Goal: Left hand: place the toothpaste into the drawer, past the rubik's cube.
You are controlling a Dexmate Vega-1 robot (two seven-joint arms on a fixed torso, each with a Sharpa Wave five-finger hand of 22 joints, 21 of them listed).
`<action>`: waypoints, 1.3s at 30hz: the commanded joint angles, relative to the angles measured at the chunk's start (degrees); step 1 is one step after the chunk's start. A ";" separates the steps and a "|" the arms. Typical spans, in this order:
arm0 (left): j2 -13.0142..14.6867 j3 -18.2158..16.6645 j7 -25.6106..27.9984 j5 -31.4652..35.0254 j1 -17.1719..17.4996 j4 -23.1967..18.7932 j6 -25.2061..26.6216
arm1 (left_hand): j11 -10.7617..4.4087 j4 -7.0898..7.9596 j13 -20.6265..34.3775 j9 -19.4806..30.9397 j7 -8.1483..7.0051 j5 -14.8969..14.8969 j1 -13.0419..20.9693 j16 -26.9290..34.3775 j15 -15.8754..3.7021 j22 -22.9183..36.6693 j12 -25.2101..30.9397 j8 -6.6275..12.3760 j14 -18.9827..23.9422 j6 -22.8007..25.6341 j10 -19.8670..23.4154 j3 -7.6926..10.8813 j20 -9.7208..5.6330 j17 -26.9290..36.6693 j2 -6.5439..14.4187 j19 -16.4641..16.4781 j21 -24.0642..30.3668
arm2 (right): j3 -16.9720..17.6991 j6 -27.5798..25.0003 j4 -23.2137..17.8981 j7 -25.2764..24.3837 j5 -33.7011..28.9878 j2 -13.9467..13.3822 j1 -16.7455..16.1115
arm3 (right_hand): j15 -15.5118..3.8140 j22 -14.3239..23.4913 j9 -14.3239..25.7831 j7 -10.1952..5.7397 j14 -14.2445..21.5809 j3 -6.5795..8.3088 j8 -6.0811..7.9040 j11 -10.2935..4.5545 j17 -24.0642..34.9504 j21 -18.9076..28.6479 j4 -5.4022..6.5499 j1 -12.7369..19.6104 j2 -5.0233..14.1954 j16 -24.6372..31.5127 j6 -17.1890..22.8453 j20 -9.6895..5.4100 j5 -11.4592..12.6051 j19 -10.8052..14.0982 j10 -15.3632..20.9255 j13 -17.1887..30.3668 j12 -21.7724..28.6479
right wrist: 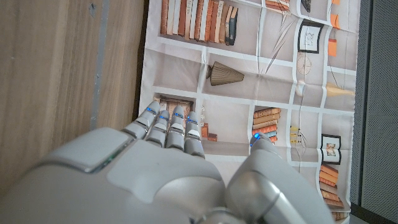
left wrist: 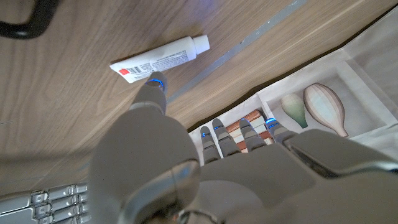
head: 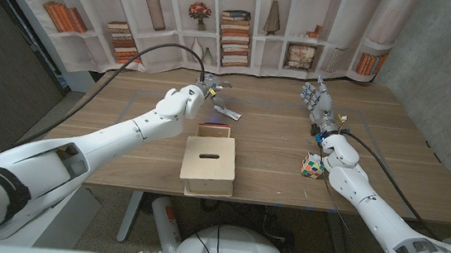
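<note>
The toothpaste lies flat on the bench, just beyond the wooden drawer. The left hand hovers over its far end, fingers spread, holding nothing. At the right, the right hand stands open, with the rubik's cube nearer.

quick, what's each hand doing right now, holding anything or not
Left hand: open, holding nothing; it hovers over the toothpaste, which lies on the table.
Right hand: open, holding nothing, fingers straight.
</note>
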 commanded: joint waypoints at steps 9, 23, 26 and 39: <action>-0.91 2.12 -3.78 1.22 -1.97 1.31 0.22 | -0.28 0.10 0.15 0.16 -0.48 -0.22 0.39 -0.23 -2.30 0.08 0.20 0.32 -0.70 0.03 -0.33 -1.19 0.39 0.09 -0.68 -0.68 -0.23 | -0.11 -0.74 -1.29 -1.21 -0.27 0.16 0.24 | 0.39 0.35 0.17 0.13 0.51 0.04 -0.03 0.01 0.31 -0.44 -0.40 0.55 0.33 0.01 0.41 0.25 -0.07 0.41 0.34 0.26 0.11; -2.17 3.32 -4.59 1.75 -2.65 2.98 0.05 | -0.35 0.39 0.21 0.22 -0.99 -0.19 1.71 0.40 -4.24 0.06 1.48 1.96 1.27 4.94 4.52 -2.86 -0.24 -0.07 -0.08 -0.25 0.00 | 0.25 -0.68 -1.88 -1.67 0.05 0.17 -0.13 | 0.37 0.36 0.18 0.12 0.48 -0.04 0.02 0.12 0.33 -0.71 -0.43 0.47 0.38 -0.02 0.59 0.28 -0.14 0.48 0.43 0.26 0.13; -2.36 3.50 -4.53 1.84 -2.73 3.19 0.03 | -0.39 0.42 0.22 0.24 -1.04 -0.15 2.26 0.55 -4.85 0.06 1.69 2.35 2.21 6.58 5.95 -3.20 -0.46 -0.09 0.26 -0.05 0.04 | 0.35 -0.68 -1.91 -1.58 0.28 0.22 -0.19 | 0.42 0.37 0.18 0.09 0.47 -0.06 0.01 0.10 0.33 -0.78 -0.43 0.45 0.40 -0.03 0.60 0.28 -0.16 0.51 0.45 0.26 0.14; -3.84 4.36 -3.99 0.97 -3.62 6.00 -1.16 | -0.45 0.56 0.22 0.26 -1.10 -0.11 3.49 0.66 -5.44 0.02 1.93 3.04 4.15 10.33 9.14 -4.05 -1.39 -0.11 0.99 0.31 0.06 | 0.55 -0.52 -1.63 -1.67 0.57 0.43 -0.27 | 0.42 0.38 0.19 0.02 0.57 -0.12 0.01 0.19 0.34 -1.09 -0.46 0.39 0.48 0.00 0.65 0.40 -0.22 0.51 0.47 0.27 0.13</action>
